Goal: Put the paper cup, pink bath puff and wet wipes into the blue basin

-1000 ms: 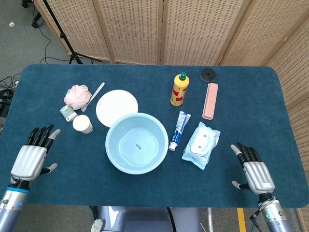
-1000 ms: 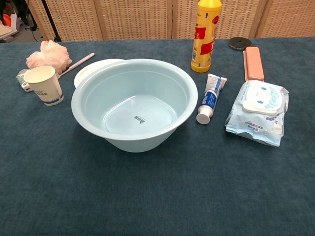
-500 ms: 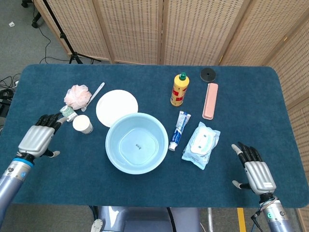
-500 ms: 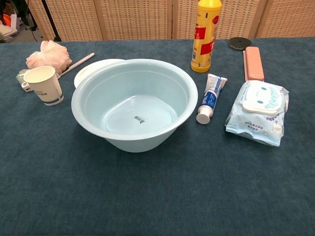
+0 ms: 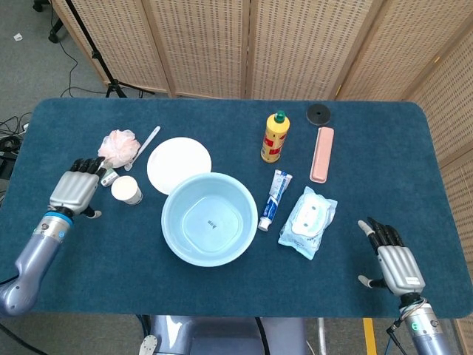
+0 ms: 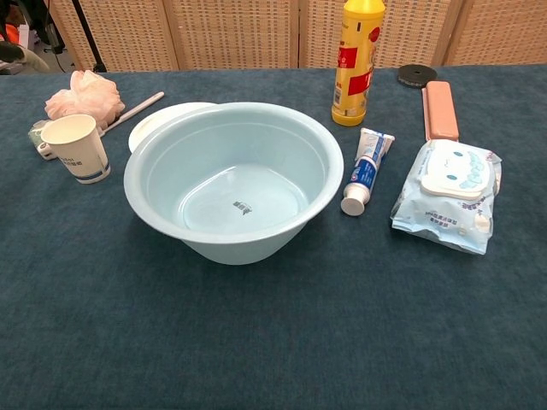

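Blue cloth table (image 5: 384, 155) | labels unreadable | left hand (image 5: 76, 188) spread | right hand (image 5: 393, 260) spread

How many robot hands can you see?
2. The left hand is beside the paper cup, fingers near the pink bath puff. The right hand is at the table's near right corner.

Blue basin (image 6: 233, 179) sits centre on the dark tabletop (image 6: 273, 342), empty. Off to its left stands the paper cup (image 6: 77, 148), upright, with the pink bath puff (image 6: 84, 94) just behind it. Over on the right lie the wet wipes (image 6: 448, 194), a toothpaste tube (image 6: 366, 170) between them and the basin.
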Tool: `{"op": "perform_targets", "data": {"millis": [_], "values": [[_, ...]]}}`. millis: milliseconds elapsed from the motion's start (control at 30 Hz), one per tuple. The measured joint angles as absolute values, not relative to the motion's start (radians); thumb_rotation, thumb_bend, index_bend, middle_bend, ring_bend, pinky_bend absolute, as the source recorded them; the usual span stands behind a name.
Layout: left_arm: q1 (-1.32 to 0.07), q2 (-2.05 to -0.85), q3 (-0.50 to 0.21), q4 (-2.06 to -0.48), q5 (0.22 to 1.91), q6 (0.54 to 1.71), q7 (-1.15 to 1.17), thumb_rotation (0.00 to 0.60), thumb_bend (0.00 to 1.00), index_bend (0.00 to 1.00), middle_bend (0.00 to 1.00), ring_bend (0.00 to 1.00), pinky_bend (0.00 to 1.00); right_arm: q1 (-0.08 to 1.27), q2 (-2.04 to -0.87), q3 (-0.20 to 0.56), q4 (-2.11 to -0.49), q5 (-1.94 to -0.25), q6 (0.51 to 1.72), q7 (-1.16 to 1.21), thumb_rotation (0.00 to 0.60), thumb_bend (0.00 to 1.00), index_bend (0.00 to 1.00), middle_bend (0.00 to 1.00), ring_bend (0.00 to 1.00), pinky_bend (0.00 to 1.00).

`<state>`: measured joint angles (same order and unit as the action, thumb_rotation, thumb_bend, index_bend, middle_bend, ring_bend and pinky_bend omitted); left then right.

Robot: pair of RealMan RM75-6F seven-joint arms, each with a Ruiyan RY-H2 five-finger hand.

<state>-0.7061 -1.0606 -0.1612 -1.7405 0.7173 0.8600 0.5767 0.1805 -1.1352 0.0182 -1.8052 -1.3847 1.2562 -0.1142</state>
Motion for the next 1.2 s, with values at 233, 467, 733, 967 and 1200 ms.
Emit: {"op": "perform_targets", "data": {"millis": [233,467,733,967,1200], "values": [[-0.783,-1.140,-0.131,-1.672,0.650,0.841,0.618,0.600,0.13,0.07,0.00,0.00,0.00,0.189,-1.138,0.028,-1.786,-1.359,1.238,-0.099,0.600,0.05,0.03,0.00,0.00,0.00],[-0.816,-1.200,-0.089,-1.629,0.630,0.856,0.649,0.600,0.14,0.12,0.00,0.00,0.00,0.192,-1.137,0.035,-1.773,-1.342,1.230,-0.083,0.600,0.05,0.03,0.00,0.00,0.00],[-0.832,-1.246,-0.066,-1.575,0.618,0.870,0.653,0.600,0.15,0.16,0.00,0.00,0.01,0.194,-1.138,0.038,-1.767,-1.328,1.222,-0.078,0.600,0.05,0.03,0.00,0.00,0.00],[-0.830,-1.303,-0.060,-1.514,0.638,0.889,0.633,0.600,0.20,0.27,0.01,0.00,0.09,0.197,-1.141,0.038,-1.764,-1.319,1.214,-0.082,0.600,0.05,0.03,0.00,0.00,0.00],[-0.810,-1.372,-0.064,-1.441,0.706,0.943,0.589,0.600,0.24,0.35,0.06,0.03,0.15,0.198,-1.142,0.040,-1.760,-1.306,1.210,-0.083,0.600,0.05,0.03,0.00,0.00,0.00]]}}
